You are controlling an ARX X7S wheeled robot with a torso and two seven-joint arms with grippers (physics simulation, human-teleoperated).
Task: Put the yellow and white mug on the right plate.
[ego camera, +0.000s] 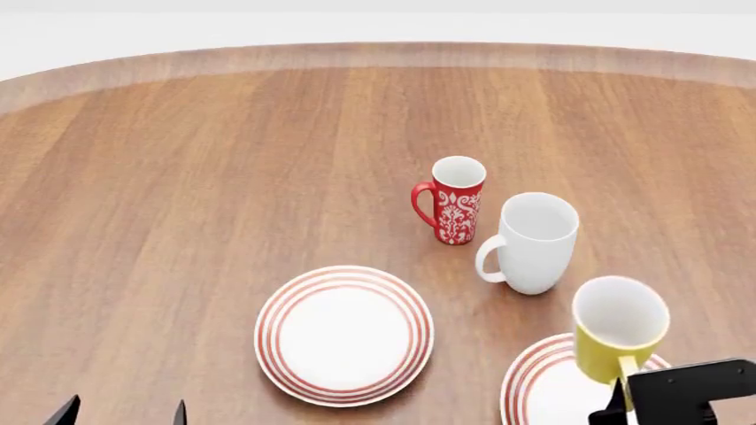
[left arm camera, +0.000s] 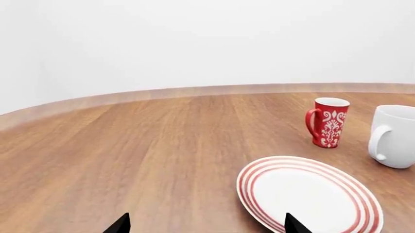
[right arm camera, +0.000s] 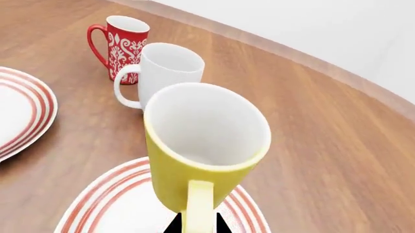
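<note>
The yellow and white mug (ego camera: 617,329) is upright, held by its yellow handle (right arm camera: 198,206) in my right gripper (right arm camera: 196,225), which is shut on the handle. The mug is over the right plate (ego camera: 534,382), a white plate with red rings, at the head view's lower right; I cannot tell whether its base touches the plate. In the right wrist view the mug (right arm camera: 201,145) stands over that plate (right arm camera: 110,204). My left gripper (ego camera: 120,414) is open and empty at the lower left, its tips (left arm camera: 206,224) beside the left plate (left arm camera: 308,196).
The left look-alike plate (ego camera: 343,333) lies in the near middle of the wooden table (ego camera: 212,177). A slim red patterned mug (ego camera: 452,200) and a larger all-white mug (ego camera: 532,243) stand behind the right plate. The table's curved far edge runs across the back.
</note>
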